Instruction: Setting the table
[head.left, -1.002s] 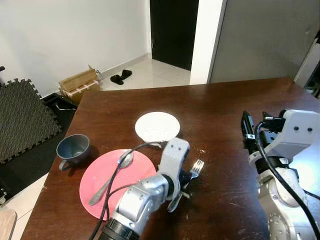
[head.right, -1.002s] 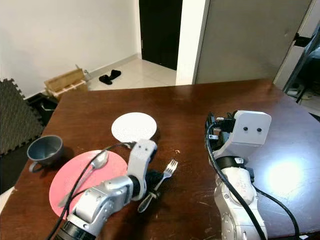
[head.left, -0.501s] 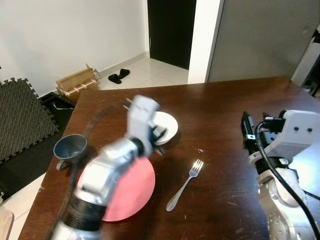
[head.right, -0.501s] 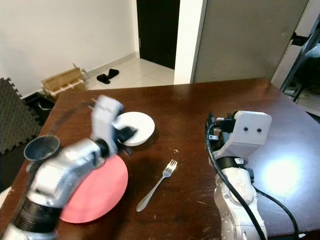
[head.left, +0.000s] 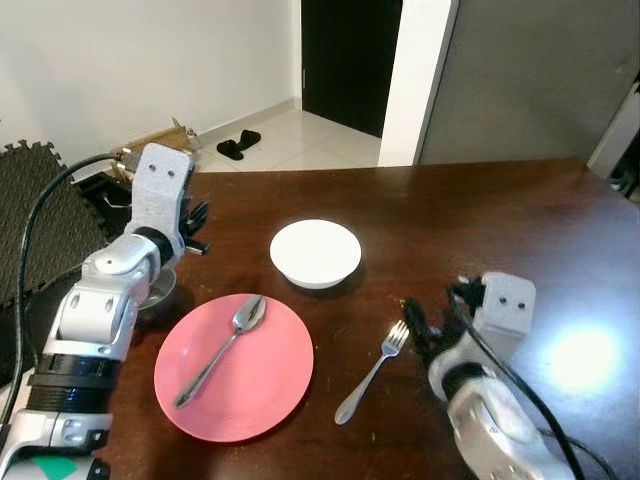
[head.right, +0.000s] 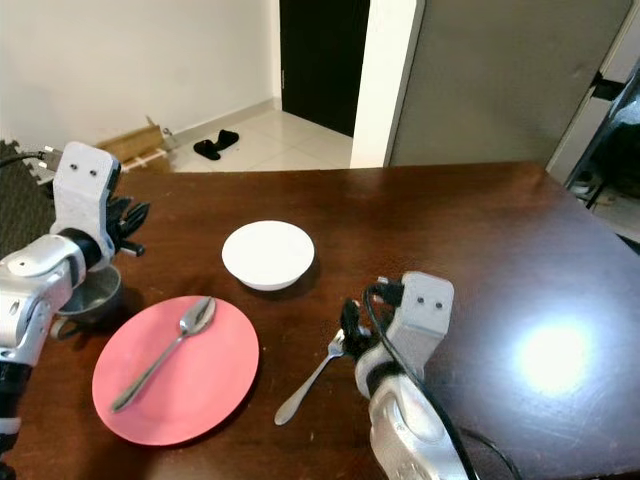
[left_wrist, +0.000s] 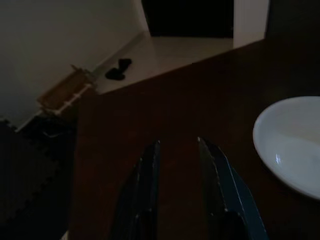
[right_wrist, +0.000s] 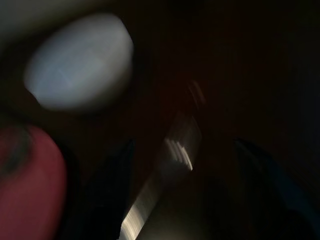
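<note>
A pink plate (head.left: 250, 395) with a spoon (head.left: 222, 345) lying on it sits at the table's front left. Behind it stands a white bowl (head.left: 315, 253). A fork (head.left: 372, 372) lies on the bare wood right of the plate. A grey cup (head.right: 90, 295) stands at the left edge, partly hidden by my left arm. My left gripper (head.left: 195, 228) hovers above the cup, open a little and empty (left_wrist: 177, 145). My right gripper (head.left: 415, 325) is low over the fork's tines, open wide, with the fork (right_wrist: 170, 170) below its fingers (right_wrist: 255, 160).
The dark wooden table (head.left: 480, 220) spreads back and right, with a bright glare spot at the right. Past its left edge the floor holds a foam mat (head.left: 40, 200), a cardboard box (head.left: 150, 145) and slippers (head.left: 240, 145). A dark doorway (head.left: 345, 60) opens behind.
My left arm swung from beside the fork, across the plate, to the far left above the cup. My right arm came down and leftward to the fork's tines. The fork stayed put.
</note>
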